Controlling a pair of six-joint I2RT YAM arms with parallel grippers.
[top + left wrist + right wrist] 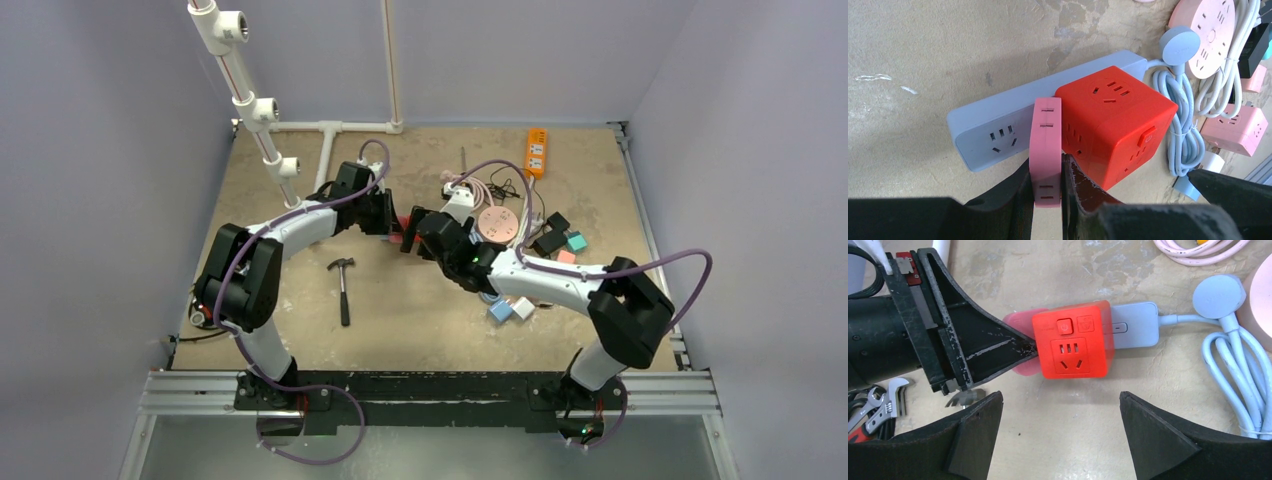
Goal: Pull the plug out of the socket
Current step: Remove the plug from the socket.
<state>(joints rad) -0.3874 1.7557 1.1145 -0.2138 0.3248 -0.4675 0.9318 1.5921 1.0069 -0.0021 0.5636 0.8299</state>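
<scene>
Clamped in the left gripper (1047, 172), the pink plug (1046, 135) is held in the air above the grey power strip (983, 125), touching the red cube (1113, 120); the right gripper (1060, 397) hovers wide open above.

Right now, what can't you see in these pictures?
Left wrist view: pins of the red cube, hidden where it meets the pink adapter.
Left wrist view: near end of the pink adapter, covered by the left end effector.
Right wrist view: most of the pink adapter, behind the red cube; right end effector, cut off by the bottom edge.
Top external view: the cube, covered by both arms.
</scene>
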